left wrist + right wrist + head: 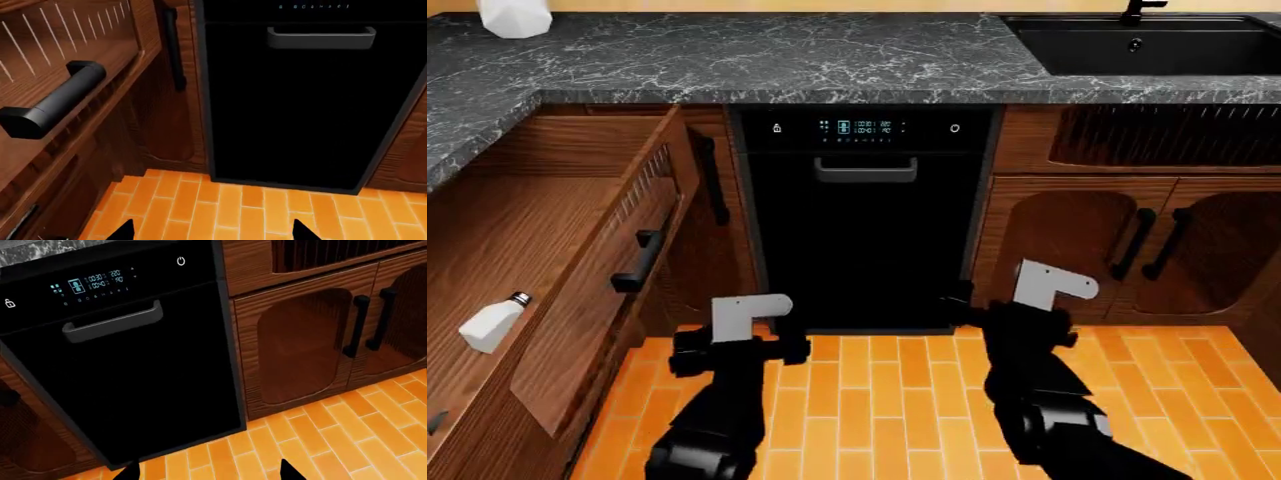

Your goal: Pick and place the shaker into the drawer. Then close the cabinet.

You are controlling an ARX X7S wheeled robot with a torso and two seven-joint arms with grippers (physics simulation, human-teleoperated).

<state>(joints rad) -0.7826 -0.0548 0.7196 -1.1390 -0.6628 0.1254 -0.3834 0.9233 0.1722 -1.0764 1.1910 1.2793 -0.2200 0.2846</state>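
Observation:
The reddish-brown drawer [587, 320] stands pulled out at the left, with its ribbed front and black bar handle [638, 262]. The handle also shows in the left wrist view [57, 100]. The white shaker [491, 322] with a silver cap lies tilted on the drawer's floor. The cabinet [714, 230] sits behind the drawer, beside the dishwasher. My left gripper [212, 231] is open and empty, low over the floor, right of the drawer front. My right gripper [205, 471] is open and empty in front of the dishwasher's lower right.
A black dishwasher [868, 230] with a grey handle stands at the centre. The dark marble counter [761, 55] holds a sink [1148, 40] and a white object [515, 15]. Wooden doors with black handles [1134, 245] are at the right. The floor [881, 400] is orange tile.

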